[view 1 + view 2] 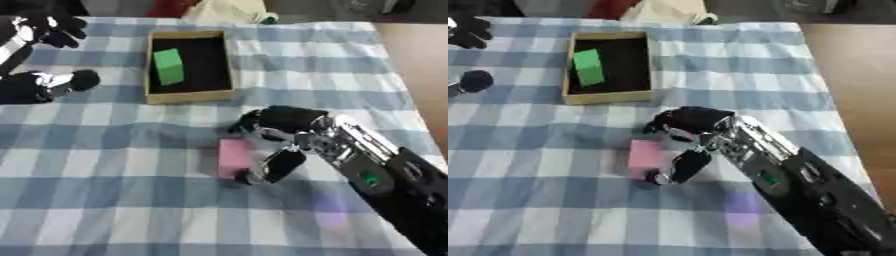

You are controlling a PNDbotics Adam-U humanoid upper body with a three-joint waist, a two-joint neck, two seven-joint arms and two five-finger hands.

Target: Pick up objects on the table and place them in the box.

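The right hand (278, 145) reaches in from the lower right over the blue-and-white checked tablecloth (114, 200), its fingers and thumb curled round a pink block (234, 157) that sits on the cloth just below the box (188, 96); the thumb (282, 165) lies against the block's right side, fingers bent over its upper end; whether the block is lifted cannot be told; the shallow cardboard box with a dark floor stands toward the far side, a green block (168, 65) lying in its left half; the left eye view shows the left hand (35, 86) at the left edge, partly curled, empty, while the right eye view shows only a dark rounded tip of it.
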